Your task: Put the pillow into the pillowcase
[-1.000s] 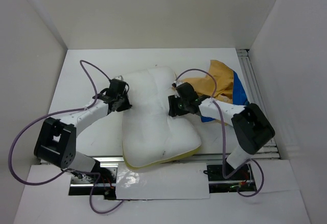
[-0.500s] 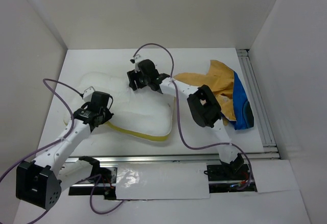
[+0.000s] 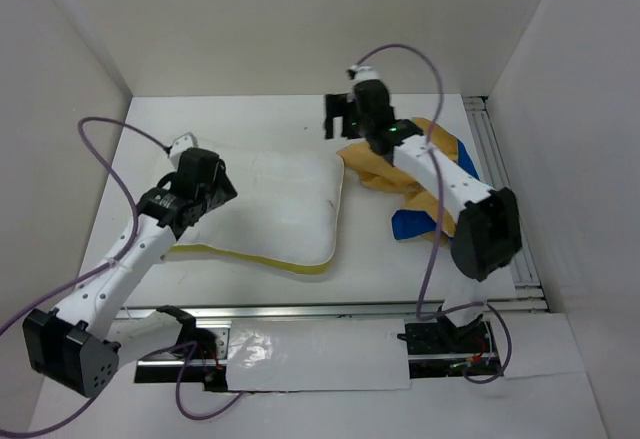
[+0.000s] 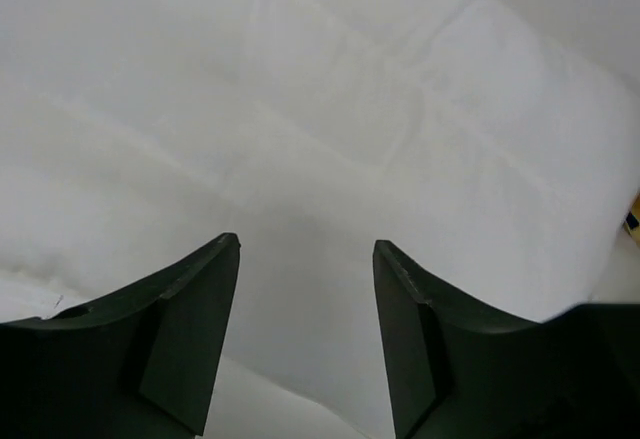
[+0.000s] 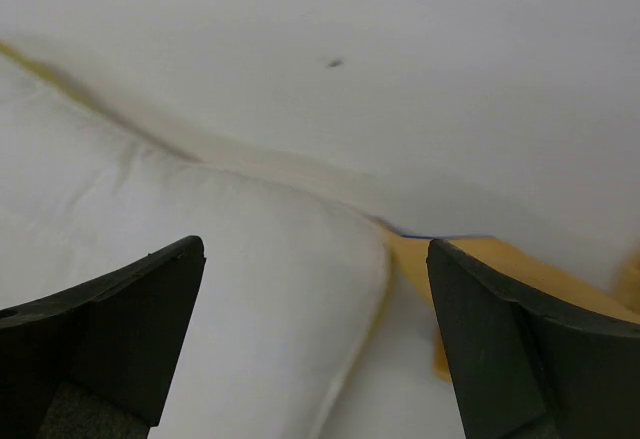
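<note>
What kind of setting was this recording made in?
Probably a lab test booth, not a home: plain white walls enclose a white table, with the left arm and right arm mounted on a metal rail.

- A white worktop (image 3: 280,124) is seen, closed in by white walls on the left, far and right sides.
- A metal rail (image 3: 495,164) is fixed along its right edge.
- The pillow (image 3: 270,204) is laid flat on the left and middle part, its yellowish edge turned to the near side.
- The pillowcase (image 3: 372,170) is left crumpled on the right, just beside the pillow's far right corner, with orange and blue both shown.
</note>
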